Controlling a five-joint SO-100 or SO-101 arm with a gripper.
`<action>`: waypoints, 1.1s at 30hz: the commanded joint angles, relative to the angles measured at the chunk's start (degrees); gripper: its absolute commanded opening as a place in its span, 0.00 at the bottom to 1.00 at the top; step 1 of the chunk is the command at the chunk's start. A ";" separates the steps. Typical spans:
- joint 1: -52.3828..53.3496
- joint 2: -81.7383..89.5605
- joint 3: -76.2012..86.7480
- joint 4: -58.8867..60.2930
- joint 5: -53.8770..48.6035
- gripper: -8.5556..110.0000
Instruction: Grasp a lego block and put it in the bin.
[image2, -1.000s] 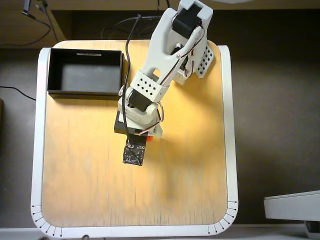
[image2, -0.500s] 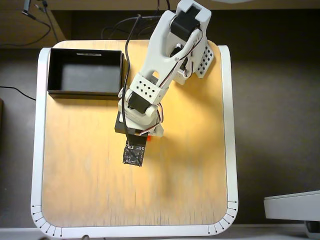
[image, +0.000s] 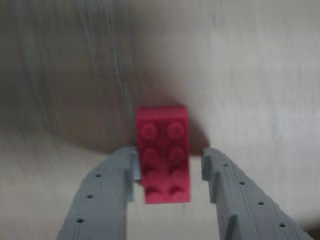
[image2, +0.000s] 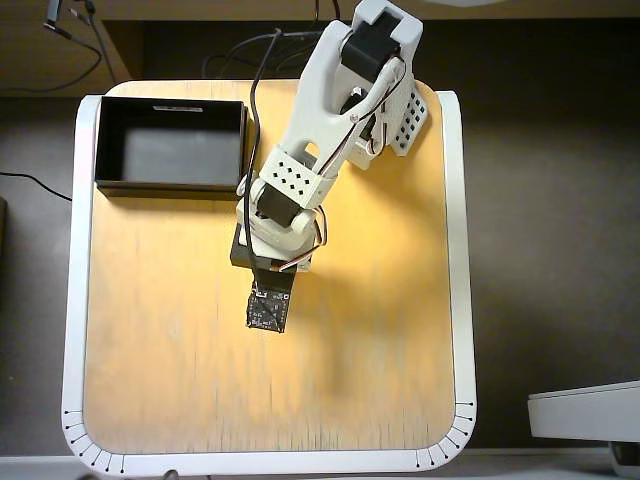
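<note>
Your arm's head now hides the red showing before | lego block (image: 164, 152) between the parted fingers of your gripper (image: 170, 172), reaching to 12 o'clock | red, studs up

Table (image2: 380, 350) btwn arm and bin (image2: 171, 183) bare; no obstacles.

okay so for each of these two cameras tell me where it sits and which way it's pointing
Wrist view: rides on the gripper, looks down at the table close up; both grey fingers flank the red lego block, a gap on the right side only.
Overhead view: fixed above, looks straight down at the whole table, the black bin at upper left and the white arm.
Shared: the wooden tabletop and the arm; the arm hides the block from above.
</note>
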 joint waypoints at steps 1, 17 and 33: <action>-0.79 0.53 -6.59 -1.23 -0.62 0.09; 1.58 10.46 -6.50 -1.14 -5.36 0.08; 13.45 36.30 -6.94 -1.05 -13.45 0.08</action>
